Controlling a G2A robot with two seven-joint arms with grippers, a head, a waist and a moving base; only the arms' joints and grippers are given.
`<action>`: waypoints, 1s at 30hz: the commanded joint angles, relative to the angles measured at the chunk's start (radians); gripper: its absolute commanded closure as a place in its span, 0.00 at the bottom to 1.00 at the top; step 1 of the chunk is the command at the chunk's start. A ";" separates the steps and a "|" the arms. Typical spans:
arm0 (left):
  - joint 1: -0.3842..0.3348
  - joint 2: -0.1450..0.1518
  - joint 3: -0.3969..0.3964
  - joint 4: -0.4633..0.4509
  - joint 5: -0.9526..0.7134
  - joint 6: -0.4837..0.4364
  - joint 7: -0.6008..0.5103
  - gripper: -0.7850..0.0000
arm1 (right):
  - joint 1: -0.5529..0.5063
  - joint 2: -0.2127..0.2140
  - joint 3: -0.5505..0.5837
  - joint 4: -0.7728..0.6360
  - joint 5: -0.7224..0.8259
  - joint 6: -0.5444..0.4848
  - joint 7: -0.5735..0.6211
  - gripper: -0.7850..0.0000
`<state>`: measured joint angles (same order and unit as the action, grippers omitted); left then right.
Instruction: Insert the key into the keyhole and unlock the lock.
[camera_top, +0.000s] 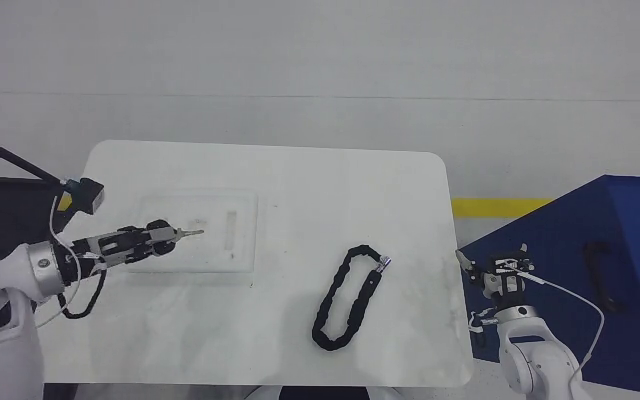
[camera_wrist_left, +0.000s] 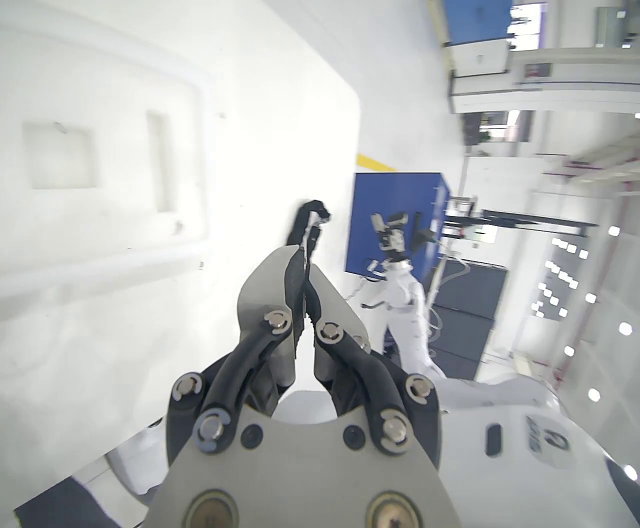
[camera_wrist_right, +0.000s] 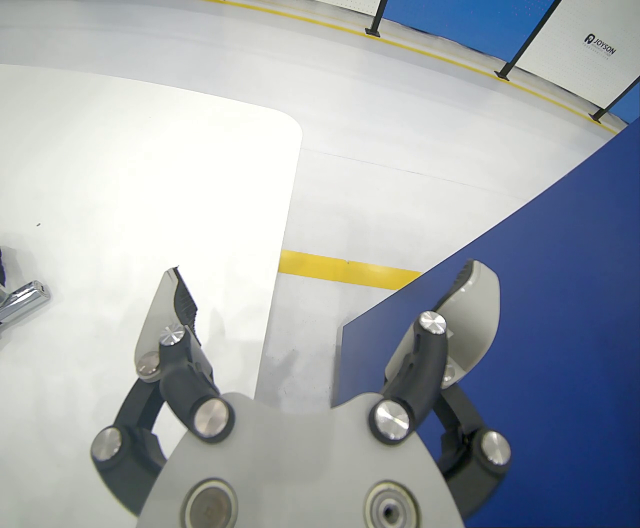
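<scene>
My left gripper (camera_top: 172, 236) hovers over the white foam tray (camera_top: 240, 262) at the table's left, shut on the key (camera_top: 191, 233), whose thin silver blade points right toward the lock. In the left wrist view the fingers (camera_wrist_left: 295, 280) are pressed together, with the key tip (camera_wrist_left: 311, 240) poking out. The black chain lock (camera_top: 342, 298) lies mid-table, its silver cylinder end (camera_top: 384, 263) at the upper right; that cylinder (camera_wrist_right: 25, 298) also shows in the right wrist view. My right gripper (camera_top: 497, 266) (camera_wrist_right: 325, 277) stands open with nothing in it, just off the table's right edge.
The tray (camera_wrist_left: 100, 240) has a square recess (camera_wrist_left: 60, 155) and a narrow slot (camera_wrist_left: 160, 160). A blue panel (camera_top: 570, 270) (camera_wrist_right: 525, 300) stands close to the right arm. A yellow floor line (camera_top: 495, 206) runs beyond the table's right edge.
</scene>
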<state>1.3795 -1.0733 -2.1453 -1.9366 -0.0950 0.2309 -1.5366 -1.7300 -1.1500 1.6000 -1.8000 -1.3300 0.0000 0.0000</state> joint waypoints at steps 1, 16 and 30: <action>0.026 0.007 -0.046 0.043 -0.146 -0.064 0.001 1.00 | 0.000 0.000 0.000 0.000 0.000 0.000 0.000 0.00; 0.088 0.030 -0.064 0.113 -0.316 -0.120 0.001 1.00 | 0.000 0.000 0.000 0.000 0.000 0.000 0.000 0.00; 0.088 0.030 -0.064 0.113 -0.316 -0.120 0.001 1.00 | 0.000 0.000 0.000 0.000 0.000 0.000 0.000 0.00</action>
<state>1.4678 -1.0435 -2.2091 -1.8235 -0.4113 0.1108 -1.5359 -1.7300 -1.1500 1.6000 -1.8000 -1.3300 0.0000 0.0000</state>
